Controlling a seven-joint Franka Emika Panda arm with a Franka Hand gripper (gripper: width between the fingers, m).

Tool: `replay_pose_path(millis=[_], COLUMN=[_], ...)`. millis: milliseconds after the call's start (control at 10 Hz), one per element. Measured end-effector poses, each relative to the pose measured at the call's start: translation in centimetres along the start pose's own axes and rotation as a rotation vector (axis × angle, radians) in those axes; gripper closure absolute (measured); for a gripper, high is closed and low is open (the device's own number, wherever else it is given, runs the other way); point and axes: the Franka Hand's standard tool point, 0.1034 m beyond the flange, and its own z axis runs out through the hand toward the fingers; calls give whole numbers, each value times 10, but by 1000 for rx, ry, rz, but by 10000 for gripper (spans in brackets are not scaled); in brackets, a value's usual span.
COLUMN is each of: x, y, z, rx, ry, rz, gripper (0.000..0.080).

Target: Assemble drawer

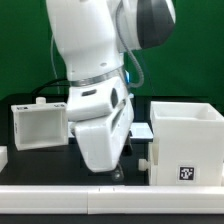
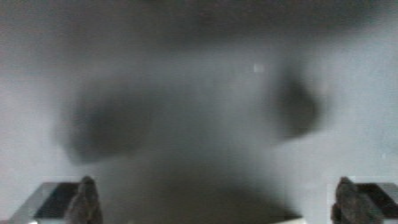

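Gripper (image 2: 199, 200), fingers spread wide, hangs low over the black table (image 1: 45, 158) between the knobbed tray (image 1: 40, 124) and the cube-like casing (image 1: 185, 140). The arm (image 1: 95, 60) blocks the middle; the wrist view is blurred.

At the exterior view's right, casing (image 1: 190, 140); at its left, knobbed tray (image 1: 40, 125) — arm (image 1: 100, 105) between them.

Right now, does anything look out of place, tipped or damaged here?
Nothing looks damaged or spilled. The one oddity: the tray on the exterior view's left seems to stand on edge, knob up, not flat. The casing sits upright. The open gripper holds nothing; the wrist view is too blurred to show more.
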Motion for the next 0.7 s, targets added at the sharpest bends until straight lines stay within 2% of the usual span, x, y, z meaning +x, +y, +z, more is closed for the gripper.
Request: replay_pose_path(millis=[100,200,500,600,700], x=[-5,-5,-5,-8,-17], y=[1,-3,-3,-2,-1], z=[-2,0,0,-1,-10], rx=[-42,-30,-29,-42,-88], ry=[-6,-6,-6,-8,-19], rz=[9,9,10,13,22], gripper=[145,145,145,145,145])
